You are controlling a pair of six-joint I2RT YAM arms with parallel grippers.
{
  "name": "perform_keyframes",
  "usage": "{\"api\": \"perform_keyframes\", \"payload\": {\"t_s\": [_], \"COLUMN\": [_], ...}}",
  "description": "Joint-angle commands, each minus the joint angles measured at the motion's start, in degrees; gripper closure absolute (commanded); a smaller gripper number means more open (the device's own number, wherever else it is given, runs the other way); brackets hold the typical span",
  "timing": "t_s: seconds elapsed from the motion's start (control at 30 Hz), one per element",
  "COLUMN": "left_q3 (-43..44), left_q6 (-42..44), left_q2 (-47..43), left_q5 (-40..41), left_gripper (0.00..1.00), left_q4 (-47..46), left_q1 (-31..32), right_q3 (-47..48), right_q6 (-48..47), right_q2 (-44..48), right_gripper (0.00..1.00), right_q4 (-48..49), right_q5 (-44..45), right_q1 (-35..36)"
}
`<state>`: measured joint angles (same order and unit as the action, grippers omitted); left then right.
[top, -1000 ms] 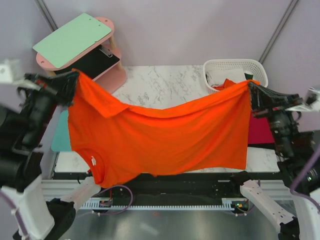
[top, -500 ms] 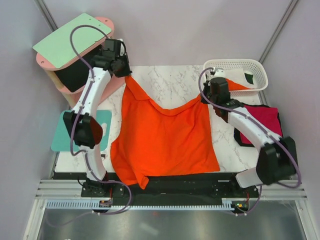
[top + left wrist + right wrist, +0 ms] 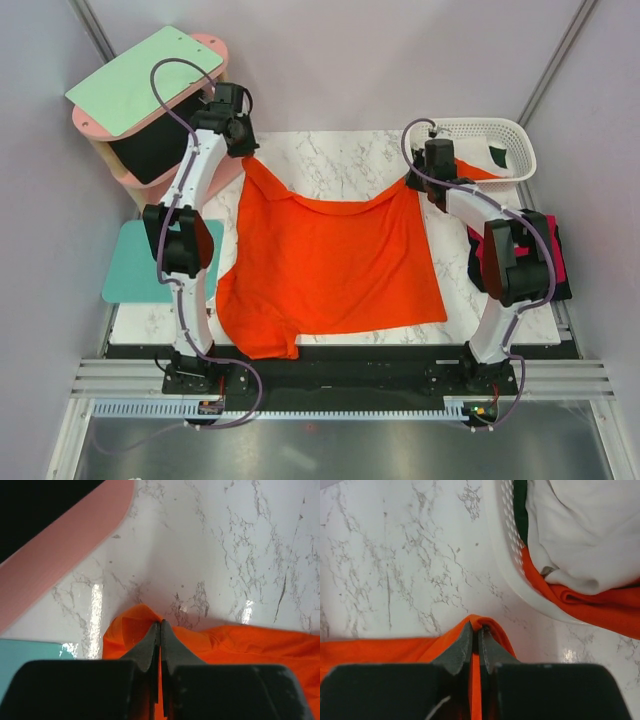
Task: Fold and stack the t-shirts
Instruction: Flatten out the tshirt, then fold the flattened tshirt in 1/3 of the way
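On the marble table (image 3: 335, 165), an orange t-shirt (image 3: 330, 265) is shown spread over the middle, its far corners pinched at eleven o'clock by the left gripper (image 3: 160, 629) and at one o'clock by the right gripper (image 3: 479, 632), each pair of jaws pressed together on cloth. The laying-flat step is judged to be in hand; release of both corners, then a first fold, is called for next.

A white lattice basket (image 3: 480, 124) is seen just right of the right hand (image 3: 413, 183), a green-topped pink shelf (image 3: 226, 160) just left of the left hand (image 3: 249, 157), and a teal mat (image 3: 125, 272) on the near side of it.
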<state>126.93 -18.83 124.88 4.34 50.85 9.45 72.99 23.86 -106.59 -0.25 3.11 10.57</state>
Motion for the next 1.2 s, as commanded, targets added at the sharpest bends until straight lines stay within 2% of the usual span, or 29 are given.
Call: {"api": "perform_keyframes", "payload": {"t_s": [0.0,0.43,0.83,1.17], "left_q3": [-3.70,-27.95,-38.86,-47.03], "left_q6": [-1.73,-4.02,-3.85,-3.14], "left_q2": [-8.93,-23.88,-33.56,-40.06], "left_q5": [2.69,1.72,4.19,4.80], "left_gripper": [0.98,0.98,0.98,0.98], "left_q4": [-1.45,-1.72,1.62,4.69], "left_q1": [-0.49,-0.49,-0.49,0.21], "right_q3": [0.84,-4.52,-8.65,-11.38], "right_q6": [0.93,1.02,-0.30,-0.13], "right_q2": [2.87,7.35,12.36,9.91], "right_gripper": [1.00,1.00,1.00,1.00], "right_q4": [4.20,-0.97,-7.22,-9.33], "right_q5": [-1.80,-0.39,2.42,2.08], "right_q1": [-0.63,-1.78,-2.92,-2.92]}}
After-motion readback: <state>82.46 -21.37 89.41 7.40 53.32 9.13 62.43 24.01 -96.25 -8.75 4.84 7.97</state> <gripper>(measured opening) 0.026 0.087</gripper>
